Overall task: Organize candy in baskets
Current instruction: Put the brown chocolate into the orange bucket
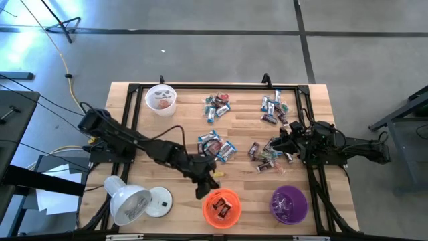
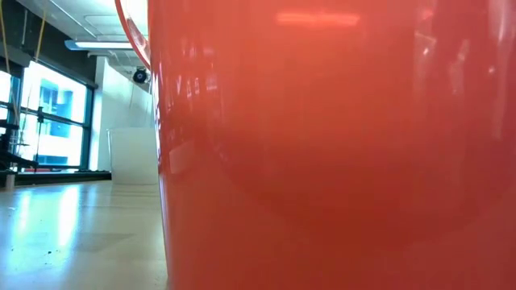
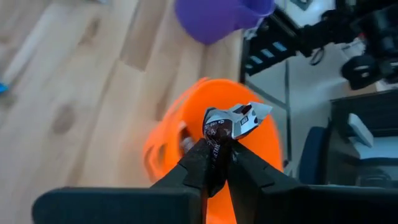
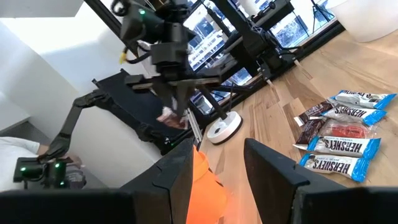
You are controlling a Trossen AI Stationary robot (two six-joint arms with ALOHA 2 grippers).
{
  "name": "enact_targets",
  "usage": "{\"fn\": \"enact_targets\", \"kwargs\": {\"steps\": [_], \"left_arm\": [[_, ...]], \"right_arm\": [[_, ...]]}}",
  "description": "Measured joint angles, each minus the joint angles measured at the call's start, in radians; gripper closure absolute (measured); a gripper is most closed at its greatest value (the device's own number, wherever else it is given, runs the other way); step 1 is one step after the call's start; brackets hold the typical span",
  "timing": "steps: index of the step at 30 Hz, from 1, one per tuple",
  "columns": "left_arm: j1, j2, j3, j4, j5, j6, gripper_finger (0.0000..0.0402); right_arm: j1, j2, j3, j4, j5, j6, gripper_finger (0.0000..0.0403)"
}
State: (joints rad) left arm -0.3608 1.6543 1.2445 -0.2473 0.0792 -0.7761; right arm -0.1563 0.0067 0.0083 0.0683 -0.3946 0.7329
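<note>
Left gripper point(image 3: 216, 163) hangs above the orange basket point(image 1: 221, 207), jaws clenched on a dark brown candy bar point(image 3: 231, 122). Right gripper point(image 1: 275, 146), jaws released, hovers above scattered candy point(image 1: 215, 106) on the desk point(image 1: 187, 127).

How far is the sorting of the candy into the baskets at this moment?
Done: a few bars lie in the orange basket, and something lies in the white basket and the purple basket. In hand: the left gripper holds a dark-wrapped bar above the orange basket. Left: most candy lies in heaps on the table; the right gripper, open, hovers by one.
</note>
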Motion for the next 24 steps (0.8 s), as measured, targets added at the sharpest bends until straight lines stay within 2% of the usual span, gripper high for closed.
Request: {"fn": "enact_targets", "kwargs": {"steps": [8,13,18,24], "left_arm": [[-0.046,0.108,0.118,-0.003,-0.009,-0.015,0.0364],[-0.067,0.134,0.169,-0.02,-0.01,-0.033,0.0364],[-0.089,0.133,0.172,-0.023,-0.011,-0.141,0.0361],[-0.103,0.133,0.172,-0.018,-0.036,-0.197,0.0322]], "right_arm": [[0.0,0.0,0.0,0.0,0.0,0.0,0.0265],[0.0,0.0,0.0,0.0,0.0,0.0,0.0265],[0.0,0.0,0.0,0.0,0.0,0.0,0.0265],[0.0,0.0,0.0,0.0,0.0,0.0,0.0265]]}}
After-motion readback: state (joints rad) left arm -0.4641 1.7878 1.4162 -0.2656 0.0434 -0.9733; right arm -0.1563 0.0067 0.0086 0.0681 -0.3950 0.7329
